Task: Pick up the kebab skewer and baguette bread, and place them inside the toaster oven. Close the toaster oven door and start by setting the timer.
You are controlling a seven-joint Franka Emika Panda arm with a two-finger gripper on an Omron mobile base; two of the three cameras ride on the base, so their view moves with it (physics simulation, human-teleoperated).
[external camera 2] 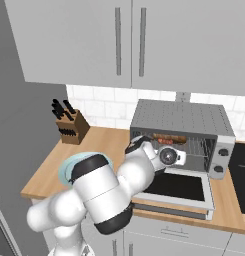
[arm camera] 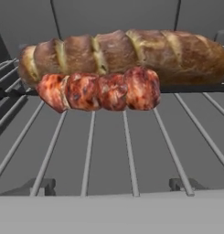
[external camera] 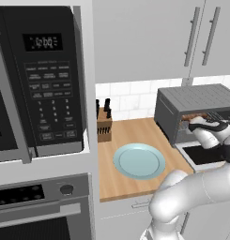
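Two base views flanking the toaster oven [external camera 2: 181, 131] — hand view close on its rack [arm camera: 131, 146]

The light wooden bench [external camera: 128, 133] carries a pale blue round plate [external camera: 139, 161], a wooden knife block with black handles [external camera: 103, 123] near the tiled wall, and the boxy dark grey toaster oven [external camera 2: 181, 120], its silver-framed glass door [external camera 2: 176, 187] folded down flat.

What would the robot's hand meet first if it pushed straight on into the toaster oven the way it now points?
Most likely the kebab skewer, lying on the wire rack just in front of the baguette bread. The depth between them is hard to judge, so the loaf could be touched almost at once.
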